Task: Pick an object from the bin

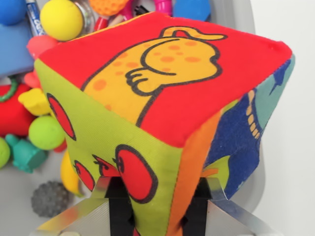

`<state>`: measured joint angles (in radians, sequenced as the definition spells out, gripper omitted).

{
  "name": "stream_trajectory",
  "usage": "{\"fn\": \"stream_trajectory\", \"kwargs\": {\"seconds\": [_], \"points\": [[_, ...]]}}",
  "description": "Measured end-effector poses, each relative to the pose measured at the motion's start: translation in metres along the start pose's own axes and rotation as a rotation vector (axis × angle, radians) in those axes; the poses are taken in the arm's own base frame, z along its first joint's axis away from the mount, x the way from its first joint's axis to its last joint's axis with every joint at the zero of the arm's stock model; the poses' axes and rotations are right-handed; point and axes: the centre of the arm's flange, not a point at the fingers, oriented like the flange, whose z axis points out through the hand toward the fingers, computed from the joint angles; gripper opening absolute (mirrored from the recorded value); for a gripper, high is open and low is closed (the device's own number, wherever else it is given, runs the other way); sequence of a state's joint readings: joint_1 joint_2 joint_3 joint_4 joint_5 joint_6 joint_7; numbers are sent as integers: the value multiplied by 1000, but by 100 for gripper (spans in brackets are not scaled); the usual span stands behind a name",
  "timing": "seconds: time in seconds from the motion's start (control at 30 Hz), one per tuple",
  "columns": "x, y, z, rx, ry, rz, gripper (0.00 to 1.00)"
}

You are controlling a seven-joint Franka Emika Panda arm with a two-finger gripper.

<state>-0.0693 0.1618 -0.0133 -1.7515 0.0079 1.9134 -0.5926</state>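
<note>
Wrist view: a soft fabric cube [167,98] fills the centre, its lower corner pinched between the two black fingers [120,206] at 6 o'clock, apparently raised above the grey bin [19,196]. A corner pinch suits the squashy cloth. From 9 to 12 o'clock lie a yellow ball [61,19], a green ball [46,132] and other toys

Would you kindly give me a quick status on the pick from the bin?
Gripper shut on fabric cube. Cube fills wrist view, above the bin. Other toys remain below at left. Nothing blocking.
</note>
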Motion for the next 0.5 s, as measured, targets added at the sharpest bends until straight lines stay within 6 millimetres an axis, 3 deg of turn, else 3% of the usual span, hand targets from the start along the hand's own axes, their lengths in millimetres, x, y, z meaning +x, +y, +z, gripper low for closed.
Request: {"fn": "stream_trajectory", "kwargs": {"seconds": [0.5], "points": [[0,0,-4,1,-2,0,0]]}}
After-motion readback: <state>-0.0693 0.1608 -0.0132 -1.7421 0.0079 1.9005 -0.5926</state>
